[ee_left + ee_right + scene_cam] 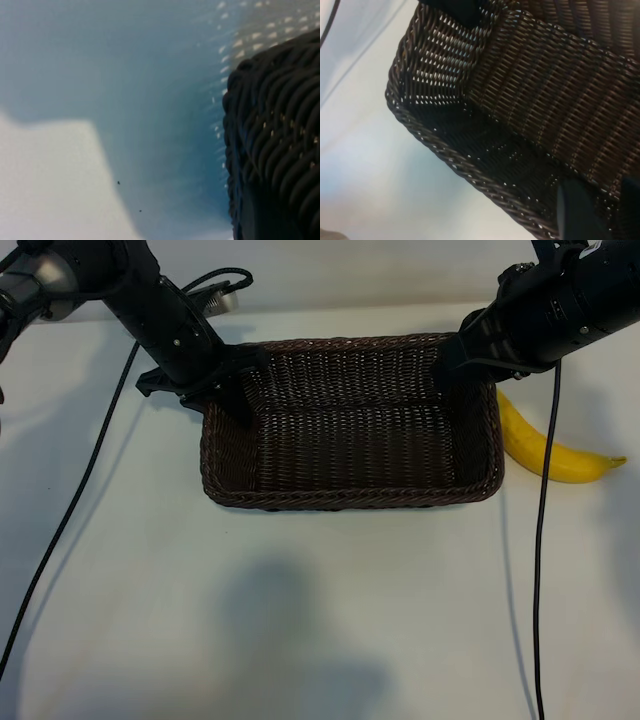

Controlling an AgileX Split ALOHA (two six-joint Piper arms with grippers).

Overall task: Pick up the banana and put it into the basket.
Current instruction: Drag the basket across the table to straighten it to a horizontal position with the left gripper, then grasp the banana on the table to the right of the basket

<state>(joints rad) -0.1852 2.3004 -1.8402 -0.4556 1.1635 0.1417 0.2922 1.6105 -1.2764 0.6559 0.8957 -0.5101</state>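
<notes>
The left gripper is clamped on the left rim of the basket, the right gripper hovers above the basket's right rim, and the banana lies on the white table just outside the basket's right wall, beyond both sets of fingers.

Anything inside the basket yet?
No: the basket shows only bare weave. The banana lies on the table outside its right end. Both grippers sit at the end walls, covering the far corners.
</notes>
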